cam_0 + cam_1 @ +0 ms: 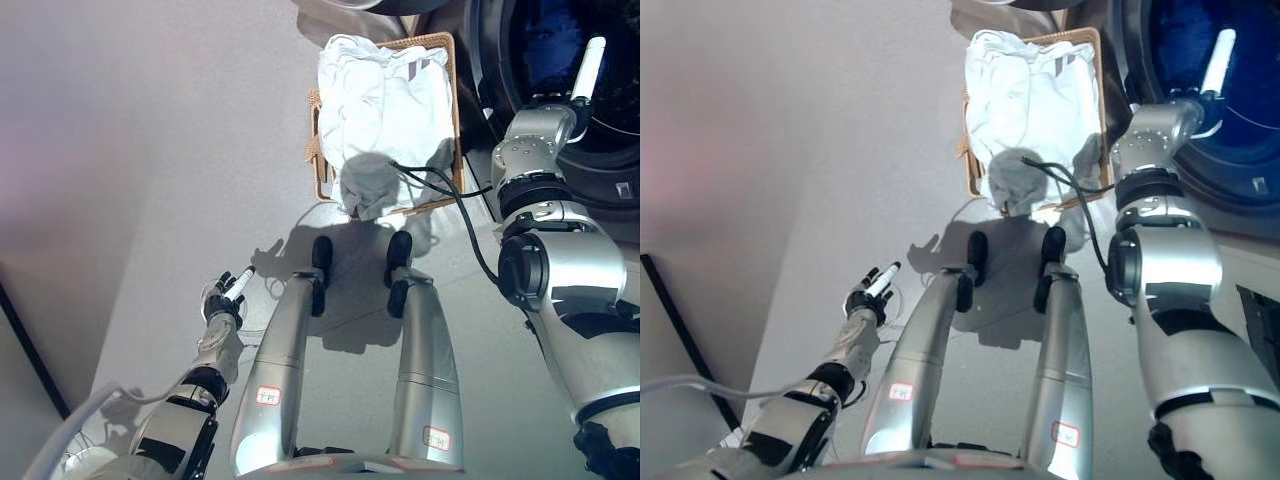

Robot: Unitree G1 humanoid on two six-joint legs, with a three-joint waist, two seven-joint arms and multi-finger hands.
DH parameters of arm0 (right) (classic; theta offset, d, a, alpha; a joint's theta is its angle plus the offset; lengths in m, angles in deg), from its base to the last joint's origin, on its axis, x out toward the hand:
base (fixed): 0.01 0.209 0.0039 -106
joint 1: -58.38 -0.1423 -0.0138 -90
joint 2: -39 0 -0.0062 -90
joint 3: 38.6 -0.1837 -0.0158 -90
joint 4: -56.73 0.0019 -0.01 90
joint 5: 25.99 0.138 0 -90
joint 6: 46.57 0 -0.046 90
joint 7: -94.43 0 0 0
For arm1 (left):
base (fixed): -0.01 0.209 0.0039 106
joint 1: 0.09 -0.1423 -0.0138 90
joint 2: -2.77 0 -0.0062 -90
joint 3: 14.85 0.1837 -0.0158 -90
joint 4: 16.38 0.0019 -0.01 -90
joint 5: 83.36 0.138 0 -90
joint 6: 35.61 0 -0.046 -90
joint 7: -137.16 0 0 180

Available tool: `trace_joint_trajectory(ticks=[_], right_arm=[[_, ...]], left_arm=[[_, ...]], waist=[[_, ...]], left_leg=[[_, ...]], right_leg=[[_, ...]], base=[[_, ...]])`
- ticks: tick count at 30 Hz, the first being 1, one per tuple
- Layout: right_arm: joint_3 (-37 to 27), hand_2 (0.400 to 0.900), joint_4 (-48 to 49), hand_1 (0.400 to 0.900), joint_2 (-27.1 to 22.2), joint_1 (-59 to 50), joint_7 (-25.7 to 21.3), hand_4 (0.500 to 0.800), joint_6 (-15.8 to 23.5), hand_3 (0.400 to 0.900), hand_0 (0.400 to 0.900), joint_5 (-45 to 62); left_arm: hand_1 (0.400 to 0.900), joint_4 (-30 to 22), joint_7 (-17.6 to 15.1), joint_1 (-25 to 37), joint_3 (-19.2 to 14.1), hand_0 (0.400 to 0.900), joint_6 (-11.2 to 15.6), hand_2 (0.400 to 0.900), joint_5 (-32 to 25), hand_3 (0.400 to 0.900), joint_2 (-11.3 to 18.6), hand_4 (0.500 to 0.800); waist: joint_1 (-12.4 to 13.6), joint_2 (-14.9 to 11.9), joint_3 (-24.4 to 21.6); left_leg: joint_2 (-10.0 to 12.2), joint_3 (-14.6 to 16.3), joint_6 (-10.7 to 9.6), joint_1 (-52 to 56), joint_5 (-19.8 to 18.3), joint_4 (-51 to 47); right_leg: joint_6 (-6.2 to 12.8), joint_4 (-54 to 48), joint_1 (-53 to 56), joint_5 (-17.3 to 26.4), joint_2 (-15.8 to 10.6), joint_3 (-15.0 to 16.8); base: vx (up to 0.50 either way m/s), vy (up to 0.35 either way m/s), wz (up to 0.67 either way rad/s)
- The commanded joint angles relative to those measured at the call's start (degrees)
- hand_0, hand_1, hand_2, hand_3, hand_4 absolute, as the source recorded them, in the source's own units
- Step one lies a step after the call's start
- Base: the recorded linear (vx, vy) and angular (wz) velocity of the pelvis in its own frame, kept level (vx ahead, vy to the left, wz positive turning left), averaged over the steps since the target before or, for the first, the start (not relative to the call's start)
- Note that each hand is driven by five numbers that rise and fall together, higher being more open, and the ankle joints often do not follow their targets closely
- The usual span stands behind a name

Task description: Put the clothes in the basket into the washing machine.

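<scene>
Since the clothes [385, 115] sit heaped in the wicker basket [318, 160] on the floor straight ahead at 12 o'clock, we judge the coming move turns on which hand reaches them. Our right hand [585, 75] is raised at roughly 2 o'clock, up against the dark opening of the washing machine [1200, 30], so the basket lies to its left and below, around its 8 o'clock. The pile's long axis runs away from us, 6 to 12. Our left hand [228, 292] hangs low at 8 o'clock over bare floor, well apart from the basket, fingers relaxed and spread, holding nothing. The right arm looks nearer to both basket and drum.

Hard to read: of the right hand we only see a white-tipped finger pointing into the drum; the rest is hidden behind the wrist, so we cannot tell how its fingers stand or whether it holds cloth. The machine is cut off by the top and right edges. The basket's near rim is covered by overhanging cloth.
</scene>
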Motion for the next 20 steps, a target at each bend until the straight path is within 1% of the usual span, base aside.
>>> trace_joint_trajectory(ticks=[1,7,9,11,13,14,16,20], right_arm=[[3.1,0.9,3.23,0.9,-2.83,-0.73,2.67,0.8,4.94,0.9,0.9,-0.41],[3.77,0.9,6.1,0.9,-0.27,2.83,3.09,0.8,5.61,0.9,0.9,-3.32],[3.88,0.9,9.02,0.9,1.86,6.45,3.47,0.8,5.97,0.9,0.9,-4.88],[3.86,0.9,11.62,0.9,4.07,12.39,4.3,0.8,5.47,0.9,0.9,-7.82],[3.79,0.9,12.12,0.9,4.37,12.95,4.06,0.8,5.47,0.9,0.9,-8.07],[4.28,0.9,13.04,0.9,6.74,19.23,6.06,0.8,3.76,0.9,0.9,-10.23],[5.65,0.9,14.21,0.9,9.47,26.61,7.62,0.8,1.38,0.9,0.9,-13.66],[11.12,0.9,14.86,0.9,12.46,43.41,10.41,0.8,-5.56,0.9,0.9,-26.94]], left_arm=[[0.9,2.88,-0.73,-3.45,2.49,0.9,0.96,0.9,-2.19,0.9,0.43,0.8],[0.9,3.42,-1.26,-3.45,1.5,0.9,0.86,0.9,-1.85,0.9,-0.28,0.8],[0.9,4.26,-1.22,-3.73,0.73,0.9,0.66,0.9,-1.98,0.9,-0.61,0.8],[0.9,5.21,-0.51,-4.4,-0.64,0.9,0.27,0.9,-1.31,0.9,-0.98,0.8],[0.9,5.22,-0.45,-4.69,-0.61,0.9,0.28,0.9,-1.29,0.9,-0.89,0.8],[0.9,6.4,0.55,-5.12,-1.82,0.9,-0.6,0.9,-0.17,0.9,-1.25,0.8],[0.9,7.28,1.76,-6.05,-2.57,0.9,-1.21,0.9,1.08,0.9,-1.45,0.8],[0.9,8.53,4.69,-9.11,-3.77,0.9,-2.13,0.9,5.95,0.9,-2.05,0.8]], waist=[[-0.88,3.96,-4.16],[-1.54,3.67,-4.49],[-2.0,3.42,-4.52],[-2.66,2.99,-5.01],[-2.82,3.16,-4.5],[-3.38,2.45,-5.26],[-4.22,1.9,-5.01],[-5.78,0.26,-5.76]], left_leg=[[-0.91,-1.31,-0.56,3.14,-0.88,-6.81],[-0.85,-1.19,-0.74,6.3,-0.28,-9.65],[-0.82,-1.25,-0.85,9.3,0.09,-12.32],[-0.88,-1.32,-1.0,13.83,0.49,-15.83],[-0.8,-1.58,-1.02,15.23,0.85,-16.79],[-0.85,-1.65,-1.13,18.43,1.14,-18.93],[-0.6,-1.98,-1.28,25.31,1.63,-23.01],[-0.16,-2.36,-1.6,37.62,3.27,-30.7]], right_leg=[[2.98,3.0,2.03,-7.21,-0.42,1.05],[3.11,0.95,4.74,-6.45,-0.42,0.67],[3.26,-1.65,7.77,-5.99,-0.27,0.18],[3.63,-5.69,12.61,-5.07,-0.08,-0.63],[3.63,-6.73,14.13,-4.74,0.0,-0.95],[4.03,-9.53,17.74,-4.04,0.25,-1.38],[4.53,-14.73,25.17,-2.91,0.74,-2.34],[5.34,-24.28,38.6,-0.11,1.8,-3.83]], base=[[0.04,-0.007,0.01],[0.01,0.001,-0.01],[0.02,0.005,-0.03],[0.03,0.023,-0.06],[0.02,0.011,-0.02],[0.05,0.042,-0.1],[0.09,0.059,-0.15],[0.07,0.06,-0.1]])
